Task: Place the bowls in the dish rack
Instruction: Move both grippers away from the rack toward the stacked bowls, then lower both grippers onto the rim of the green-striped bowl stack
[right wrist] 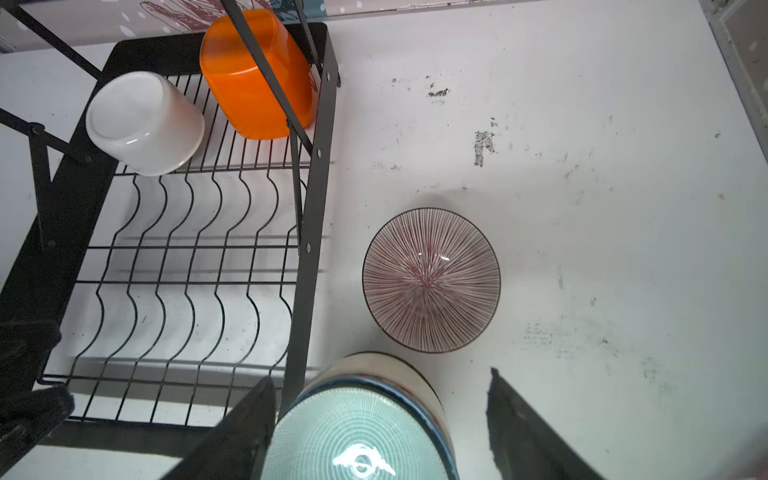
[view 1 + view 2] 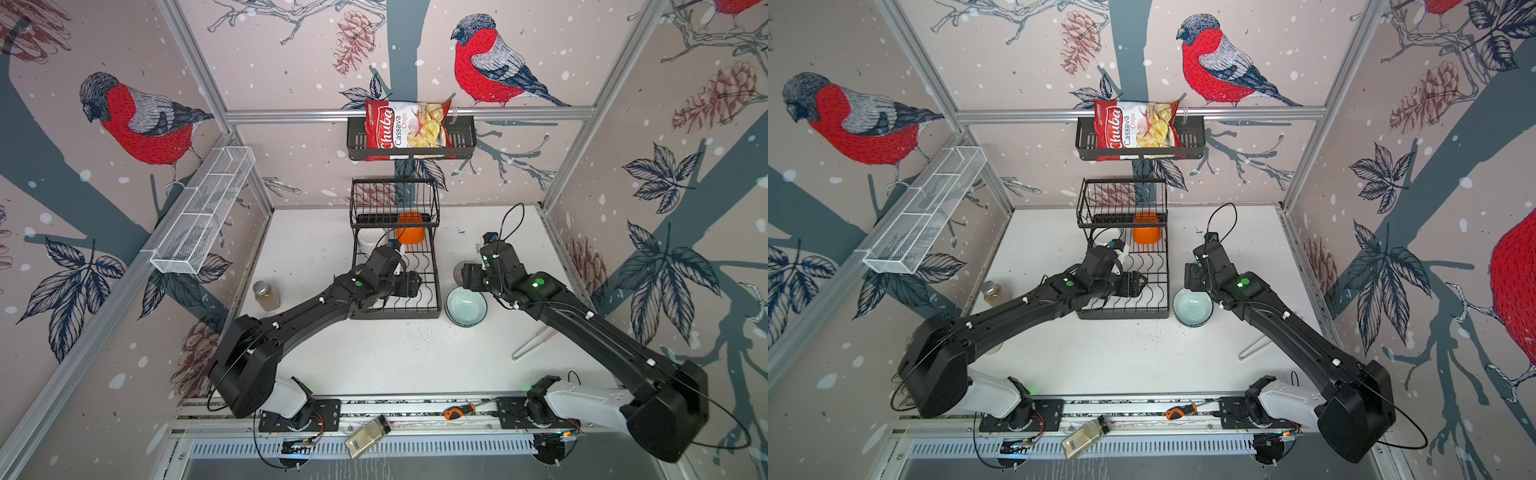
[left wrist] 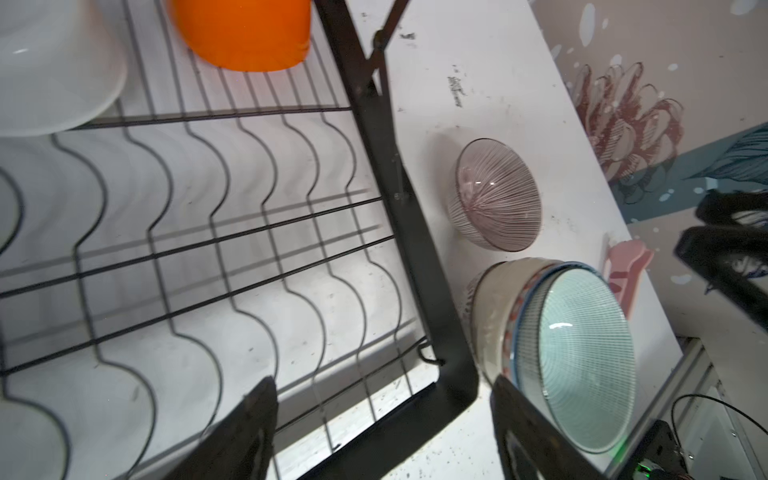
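Bowls not yet loaded sit on the worktop (image 1: 602, 208) just beside the dish rack (image 1: 316, 208), on its right side in both top views. A striped bowl (image 1: 431, 280) stands alone, mouth up. Nearer the robot, a mint-green bowl (image 1: 357, 436) tops a nested stack (image 3: 494, 316). How many bowls are nested under it is hard to count from these angles; at least a blue-rimmed one and a cream one show. Inside the rack, an orange bowl (image 1: 253, 79) and a white bowl (image 1: 143, 122) lie upturned at the far end, beneath the raised basket.

The right end effector (image 1: 380, 376) hangs directly over the stack with its fingers spread wide and nothing in its hold. In the right wrist view the mint-green bowl's rim lies between the two fingers. One finger looks close to the rim on the rack side, and the other stands clear of it. The left end effector (image 3: 382, 380) is also spread wide and empty, poised over the rack's near corner above the wavy slots.

The right arm is plainly the nearer one for the stack. These bowls are round, so no grasp axis is favoured; judging by the pose, a rim pinch from above would suit. The carry would then go sideways across the rack's side rail to the free slots.
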